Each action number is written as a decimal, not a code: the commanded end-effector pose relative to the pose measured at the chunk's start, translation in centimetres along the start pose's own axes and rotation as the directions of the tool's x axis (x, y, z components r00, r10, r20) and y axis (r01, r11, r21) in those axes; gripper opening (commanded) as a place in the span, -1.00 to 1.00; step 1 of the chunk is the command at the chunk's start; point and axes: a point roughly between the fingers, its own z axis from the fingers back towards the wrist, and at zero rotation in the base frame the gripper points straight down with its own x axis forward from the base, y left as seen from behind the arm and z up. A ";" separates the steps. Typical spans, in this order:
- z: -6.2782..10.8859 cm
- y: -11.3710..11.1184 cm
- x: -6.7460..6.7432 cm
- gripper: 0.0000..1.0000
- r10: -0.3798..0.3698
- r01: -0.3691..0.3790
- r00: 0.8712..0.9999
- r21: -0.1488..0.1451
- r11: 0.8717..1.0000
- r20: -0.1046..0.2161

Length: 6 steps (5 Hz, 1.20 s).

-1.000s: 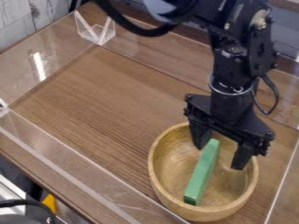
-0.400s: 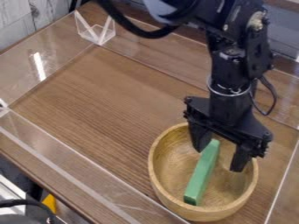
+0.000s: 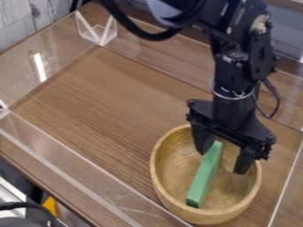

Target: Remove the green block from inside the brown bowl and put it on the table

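The brown bowl [image 3: 172, 180] sits at the lower right of the table [image 3: 106, 106]. Inside it lies the green block [image 3: 204, 177], a long bar leaning from the bowl's floor up toward the far rim. My gripper [image 3: 225, 151] points straight down into the bowl, open, with one black finger on each side of the block's upper end. The fingers stand apart from the bar and do not clamp it. The block's top end is partly hidden behind the gripper body.
Low clear acrylic walls [image 3: 71, 191] border the table on the left, front and back. A small clear stand [image 3: 97, 32] rests at the far left corner. Black cables [image 3: 130, 22] trail from the arm above the table's far side.
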 end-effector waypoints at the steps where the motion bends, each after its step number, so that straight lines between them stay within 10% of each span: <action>1: 0.2 0.1 0.3 1.00 0.011 -0.011 1.000 0.004 1.000 0.021; 4: -0.9 0.4 0.0 1.00 0.035 -0.035 0.999 0.015 0.999 0.014; 5: -1.1 0.4 -0.1 -1.00 0.040 -0.041 0.999 0.017 0.999 0.011; 6: -0.8 0.5 -0.2 -1.00 0.044 -0.044 0.999 0.013 0.999 0.004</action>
